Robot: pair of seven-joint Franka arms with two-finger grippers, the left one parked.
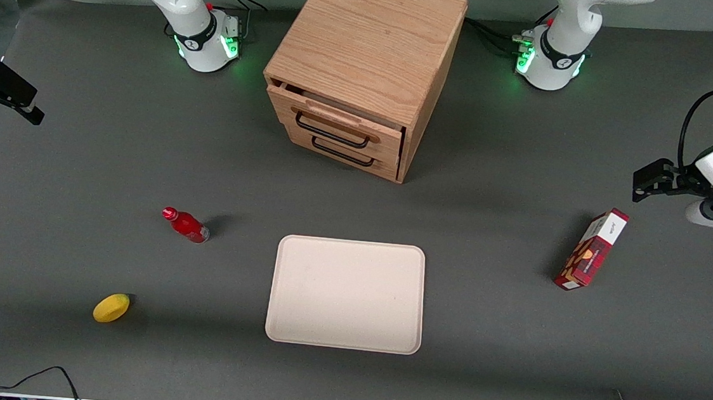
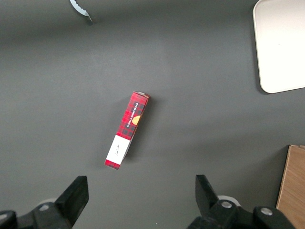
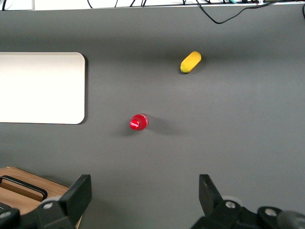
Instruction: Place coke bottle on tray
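Note:
The coke bottle (image 1: 186,225), small and red with a red cap, stands upright on the grey table. It is beside the tray, toward the working arm's end. In the right wrist view the bottle (image 3: 138,122) shows cap-on from above. The pale beige-pink tray (image 1: 346,294) lies flat and bare near the front camera; it also shows in the right wrist view (image 3: 40,88). My right gripper (image 1: 5,96) hangs high at the working arm's end of the table, well apart from the bottle. It is open and empty (image 3: 143,193).
A yellow lemon (image 1: 111,307) lies nearer the front camera than the bottle. A wooden drawer cabinet (image 1: 360,67) stands farther from the camera than the tray, its top drawer slightly open. A red carton (image 1: 591,249) lies toward the parked arm's end.

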